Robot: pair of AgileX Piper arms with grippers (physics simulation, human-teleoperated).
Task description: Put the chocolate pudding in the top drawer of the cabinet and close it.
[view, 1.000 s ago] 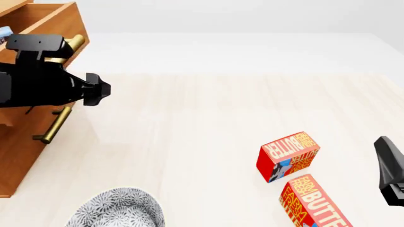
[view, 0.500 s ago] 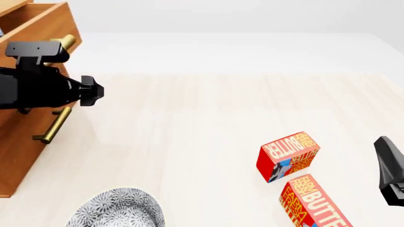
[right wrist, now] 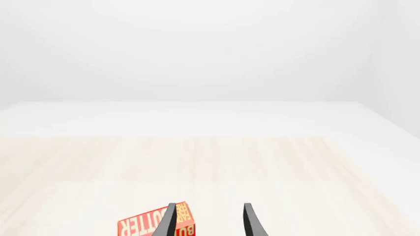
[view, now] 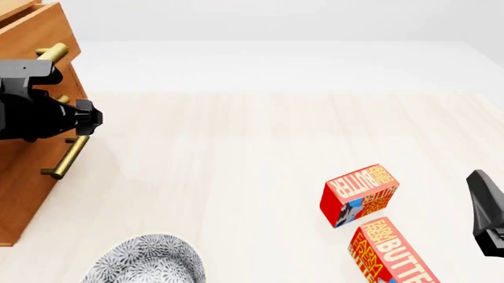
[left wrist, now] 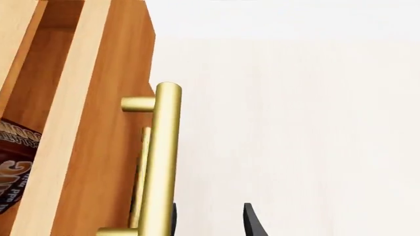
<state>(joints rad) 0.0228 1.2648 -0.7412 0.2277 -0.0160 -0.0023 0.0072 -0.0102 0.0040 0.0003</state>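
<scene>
The chocolate pudding (left wrist: 12,169) lies inside the part-open top drawer (left wrist: 98,123). The left gripper (left wrist: 208,219) has its fingers open, maybe touching the brass handle (left wrist: 159,162). The drawer looks stiff and heavy; push its flat front.

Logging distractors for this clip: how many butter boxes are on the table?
2. One butter box lies right of the table's centre; the other sits just nearer the camera, cut by the front view's bottom edge. More could lie out of frame.
</scene>
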